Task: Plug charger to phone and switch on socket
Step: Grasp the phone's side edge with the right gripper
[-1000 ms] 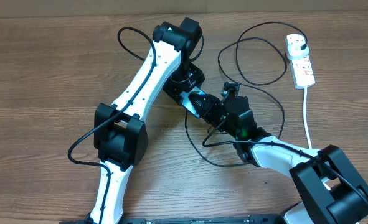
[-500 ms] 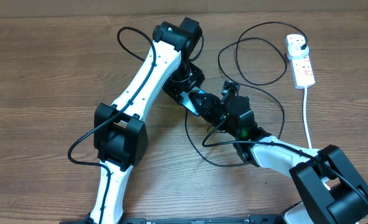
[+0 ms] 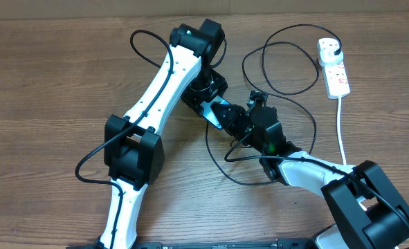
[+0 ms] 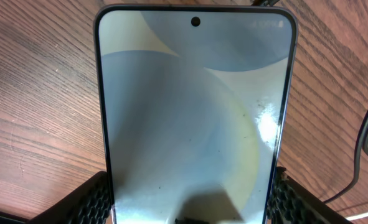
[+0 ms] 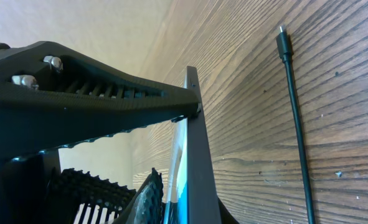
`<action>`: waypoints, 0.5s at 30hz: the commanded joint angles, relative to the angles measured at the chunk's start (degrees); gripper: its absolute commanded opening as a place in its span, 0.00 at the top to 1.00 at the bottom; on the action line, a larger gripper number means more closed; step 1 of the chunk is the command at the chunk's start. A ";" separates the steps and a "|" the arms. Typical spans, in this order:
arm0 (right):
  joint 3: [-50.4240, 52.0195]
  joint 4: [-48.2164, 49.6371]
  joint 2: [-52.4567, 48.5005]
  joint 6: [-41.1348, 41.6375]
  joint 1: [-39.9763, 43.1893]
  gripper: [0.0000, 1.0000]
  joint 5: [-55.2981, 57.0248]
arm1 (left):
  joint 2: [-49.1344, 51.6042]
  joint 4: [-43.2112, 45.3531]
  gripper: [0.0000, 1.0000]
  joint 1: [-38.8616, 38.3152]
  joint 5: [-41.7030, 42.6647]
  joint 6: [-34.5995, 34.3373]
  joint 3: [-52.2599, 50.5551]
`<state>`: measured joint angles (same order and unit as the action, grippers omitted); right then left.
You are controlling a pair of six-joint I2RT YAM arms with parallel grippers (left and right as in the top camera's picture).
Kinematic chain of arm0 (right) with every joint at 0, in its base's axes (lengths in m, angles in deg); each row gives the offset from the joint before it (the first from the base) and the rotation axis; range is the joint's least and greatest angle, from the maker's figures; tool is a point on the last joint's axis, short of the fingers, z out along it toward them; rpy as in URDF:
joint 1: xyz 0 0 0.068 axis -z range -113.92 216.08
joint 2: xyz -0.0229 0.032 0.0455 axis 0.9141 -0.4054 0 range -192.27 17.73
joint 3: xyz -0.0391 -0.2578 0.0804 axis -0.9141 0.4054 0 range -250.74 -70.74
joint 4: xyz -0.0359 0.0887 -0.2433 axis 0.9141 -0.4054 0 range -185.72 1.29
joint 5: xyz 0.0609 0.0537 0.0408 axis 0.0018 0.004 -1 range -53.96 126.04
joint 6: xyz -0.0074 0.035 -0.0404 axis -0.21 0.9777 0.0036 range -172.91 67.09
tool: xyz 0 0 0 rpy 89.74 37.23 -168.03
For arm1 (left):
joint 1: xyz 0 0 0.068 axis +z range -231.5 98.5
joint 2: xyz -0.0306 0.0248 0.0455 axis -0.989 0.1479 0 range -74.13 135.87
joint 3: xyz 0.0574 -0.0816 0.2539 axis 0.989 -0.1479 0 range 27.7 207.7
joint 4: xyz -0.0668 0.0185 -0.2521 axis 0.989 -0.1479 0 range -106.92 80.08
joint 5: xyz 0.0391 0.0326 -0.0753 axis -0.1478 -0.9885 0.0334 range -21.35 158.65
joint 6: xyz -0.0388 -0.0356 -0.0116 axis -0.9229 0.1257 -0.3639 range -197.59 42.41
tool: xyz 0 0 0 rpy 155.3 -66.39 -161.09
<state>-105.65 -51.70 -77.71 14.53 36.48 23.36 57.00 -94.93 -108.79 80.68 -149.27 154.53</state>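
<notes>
The phone [image 4: 190, 112] fills the left wrist view, its light blue screen facing the camera. My left gripper [image 4: 190, 202] is shut on its long edges, with fingers [image 4: 90, 199] on either side. Overhead, the phone [image 3: 220, 111] is held off the table between the two grippers. My right gripper [image 5: 187, 196] pinches the phone's thin end [image 5: 193, 149] edge-on. The charger [image 3: 287, 93] loops across the table. Its connector tip [image 5: 283, 38] lies loose on the wood and its white plug [image 3: 333, 47] sits in the socket [image 3: 335, 72].
The socket's thick white cord [image 3: 341, 131] runs down the right side toward the right arm's base [image 3: 367, 207]. Loops of black cable [image 3: 221, 162] lie under and around the right arm. The left arm [image 3: 156, 104] crosses the table's middle.
My right gripper's jaws have narrowed onto the phone's end. The arms, the phone and the cable have stayed where they were.
</notes>
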 commanded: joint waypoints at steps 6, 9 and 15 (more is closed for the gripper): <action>-0.85 1.75 0.15 -2.71 -0.39 0.87 -0.85 | -0.63 -0.22 0.95 -0.66 1.09 -0.74 1.16; -0.85 1.73 0.15 -2.69 -0.39 0.88 -0.85 | -0.63 -0.20 0.95 -0.66 1.09 -0.74 1.16; -0.85 1.66 0.15 -2.71 -0.39 0.92 -0.85 | -0.63 -0.17 0.94 0.20 1.07 -0.50 1.16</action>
<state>-105.43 -51.90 -78.13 12.34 35.95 22.31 56.97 -94.52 -108.79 80.88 -149.66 154.97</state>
